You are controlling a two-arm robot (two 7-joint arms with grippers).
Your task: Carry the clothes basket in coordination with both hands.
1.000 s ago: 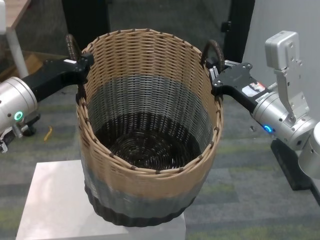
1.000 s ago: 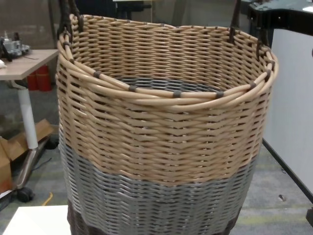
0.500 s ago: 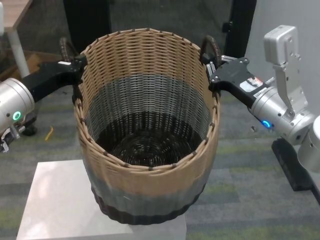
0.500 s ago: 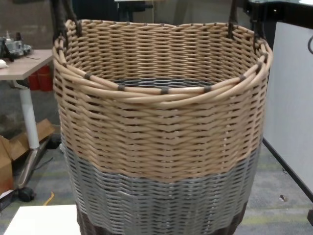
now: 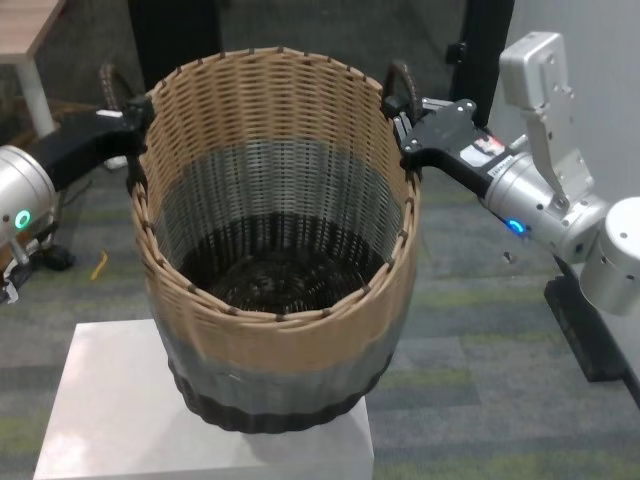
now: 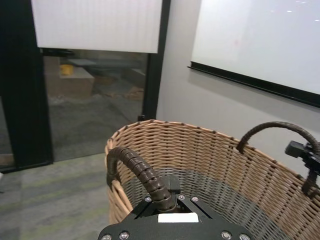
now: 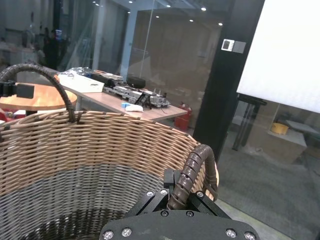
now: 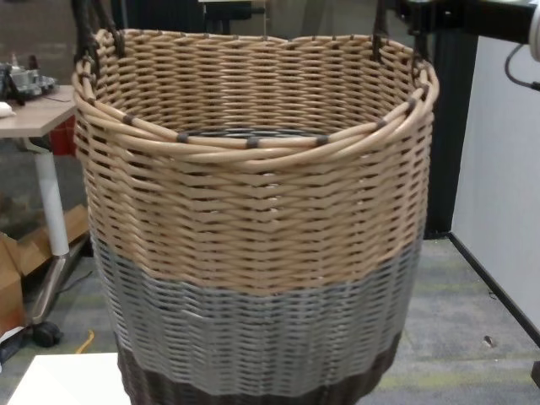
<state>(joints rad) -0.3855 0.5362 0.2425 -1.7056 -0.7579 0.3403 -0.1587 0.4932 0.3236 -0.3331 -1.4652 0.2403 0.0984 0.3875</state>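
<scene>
The clothes basket [image 5: 275, 250] is a tall woven tub with a tan upper band, a grey middle and a dark base, and it hangs from its two dark loop handles over a white block. My left gripper [image 5: 135, 115] is shut on the left handle [image 6: 142, 172]. My right gripper [image 5: 400, 118] is shut on the right handle [image 7: 192, 167]. The basket [image 8: 253, 219] fills the chest view, where both grippers sit at the top edge, mostly cut off. It holds nothing inside.
The white block [image 5: 100, 400] lies under the basket. A desk [image 8: 34, 105] with a wheeled leg and a cardboard box [image 8: 10, 274] stand to the left. A white panel [image 8: 506, 169] and a black post [image 5: 485, 50] are at the right. Grey carpet lies all around.
Both arms have swung to the left with the basket, and it sits a little higher in the chest view. More of its dark base shows now. Both grips stay the same.
</scene>
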